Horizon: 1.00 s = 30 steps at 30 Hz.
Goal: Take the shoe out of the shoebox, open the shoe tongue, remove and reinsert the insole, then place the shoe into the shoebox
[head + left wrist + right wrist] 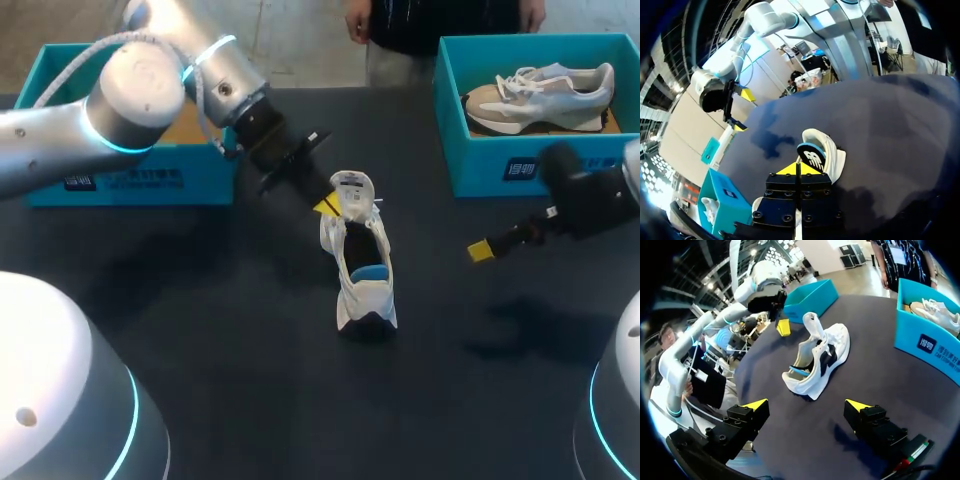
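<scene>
Shoe [362, 268]: white trainer, upright on its sole at mid-table [250, 390], well apart from both teal shoeboxes. Tongue [351, 188] stands raised, and the blue insole [372, 272] shows in the opening. From the head view the toe is largely hidden behind the tongue. In the left wrist view my own gripper body covers part of the shoe.

Left gripper [799, 169]: yellow tips pressed together, just beside the top of the tongue. The right wrist view shows a gap between tips and tongue, so it holds nothing. My left arm hides most of the inside of the left shoebox [130, 182]; I cannot make out its contents.

Right gripper [806, 404]: fingers spread wide around nothing. It hovers over the table to the shoe's right, well apart from it. The head view shows only one of its yellow tips.

Right shoebox [500, 165], far right corner, holds a second trainer [540, 92]; the frame edge cuts the box off. Dark tabletop shows all round the shoe, widest on the left side.
</scene>
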Tool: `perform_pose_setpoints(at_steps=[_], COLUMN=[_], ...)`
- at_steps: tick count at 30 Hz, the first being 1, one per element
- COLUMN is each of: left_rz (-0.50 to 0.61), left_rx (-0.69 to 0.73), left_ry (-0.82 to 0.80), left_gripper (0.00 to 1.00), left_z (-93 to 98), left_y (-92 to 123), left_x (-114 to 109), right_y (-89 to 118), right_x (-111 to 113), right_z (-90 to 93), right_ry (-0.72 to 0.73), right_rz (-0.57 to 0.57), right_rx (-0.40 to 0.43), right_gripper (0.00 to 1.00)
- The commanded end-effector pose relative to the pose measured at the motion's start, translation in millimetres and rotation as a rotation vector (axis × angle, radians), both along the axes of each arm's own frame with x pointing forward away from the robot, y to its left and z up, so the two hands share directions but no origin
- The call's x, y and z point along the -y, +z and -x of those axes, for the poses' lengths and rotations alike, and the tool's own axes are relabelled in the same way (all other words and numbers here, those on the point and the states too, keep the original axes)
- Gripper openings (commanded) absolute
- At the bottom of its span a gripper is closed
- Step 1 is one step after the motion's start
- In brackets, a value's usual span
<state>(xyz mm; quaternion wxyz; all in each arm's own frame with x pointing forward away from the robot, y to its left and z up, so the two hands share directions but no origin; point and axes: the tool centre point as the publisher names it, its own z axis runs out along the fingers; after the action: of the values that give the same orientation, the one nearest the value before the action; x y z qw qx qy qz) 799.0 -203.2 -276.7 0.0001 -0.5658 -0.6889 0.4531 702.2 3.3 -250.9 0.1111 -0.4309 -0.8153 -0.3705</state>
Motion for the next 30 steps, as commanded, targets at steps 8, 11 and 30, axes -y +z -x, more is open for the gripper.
perform_pose_setpoints(at_steps=[8, 11, 30], left_rz=[-0.06, -0.087, -0.102], left_rx=[0.012, 0.029, 0.04], left_ry=[-0.161, -0.177, -0.171], left_gripper=[0.0, 0.0, 0.0], left_z=[-6.2, 0.6, 6.2], left_y=[-3, -4, -5], left_x=[17, 18, 18], right_y=[8, 7, 6], right_x=[14, 14, 15], right_z=[12.4, 13.7, 14.0], right_ry=[-0.03, -0.039, -0.053], right_rz=[-0.026, -0.029, -0.026], right_rx=[0.016, 0.023, 0.032], right_gripper=[1.0, 1.0, 1.0])
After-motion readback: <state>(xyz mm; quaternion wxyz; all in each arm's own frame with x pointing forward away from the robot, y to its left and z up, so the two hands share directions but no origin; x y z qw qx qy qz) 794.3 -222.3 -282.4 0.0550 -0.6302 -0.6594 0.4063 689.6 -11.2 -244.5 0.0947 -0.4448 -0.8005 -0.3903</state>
